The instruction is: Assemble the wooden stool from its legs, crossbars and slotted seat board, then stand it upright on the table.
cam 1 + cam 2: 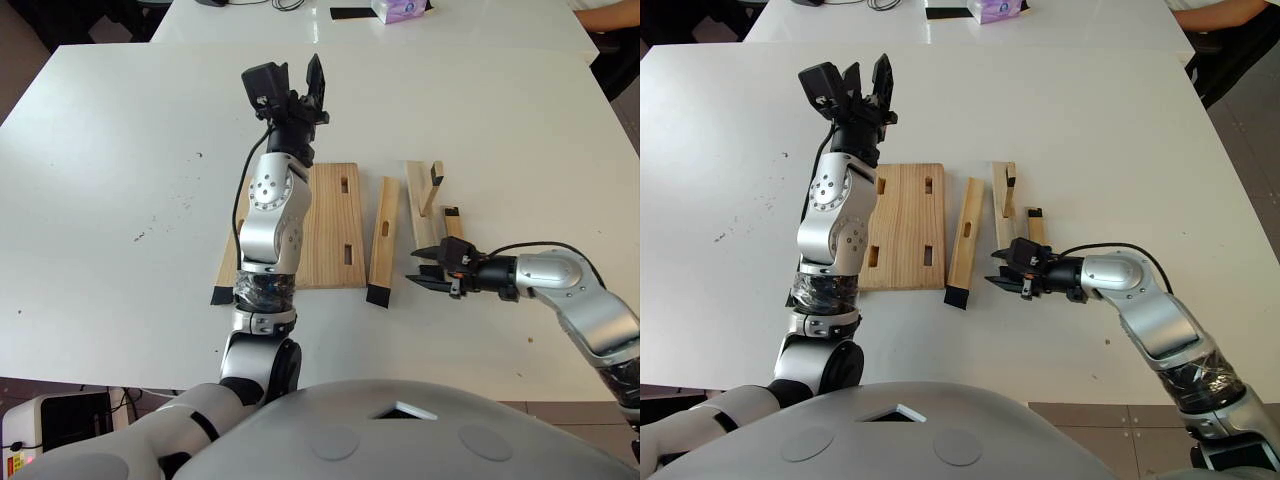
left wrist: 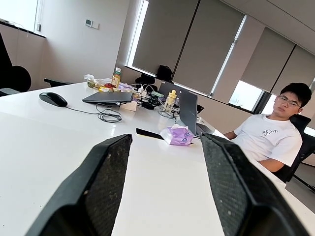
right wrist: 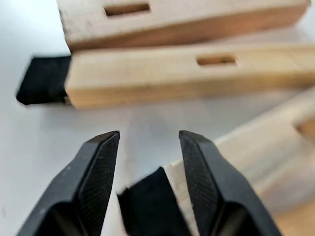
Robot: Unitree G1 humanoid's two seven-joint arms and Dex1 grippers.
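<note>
Wooden stool: where are its parts, seen from the head?
— Partly joined, on the white table [image 1: 120, 150]: one crossbar stands up from a leg. The pale, grainy seat board [image 1: 330, 225] has rectangular slots. Beside it lies a square leg [image 1: 384, 230] with a black cap.

And the left wrist view?
— The left gripper [image 2: 166, 140], held above the table, spreads its rough black pads [image 2: 93, 191] wide, empty.

The right wrist view?
— The right gripper [image 3: 147, 147], low at the table, is parted, with another leg's black cap [image 3: 147, 201] between its fingers.

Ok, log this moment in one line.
left gripper open, raised | right gripper open at leg end | seat board flat on table
</note>
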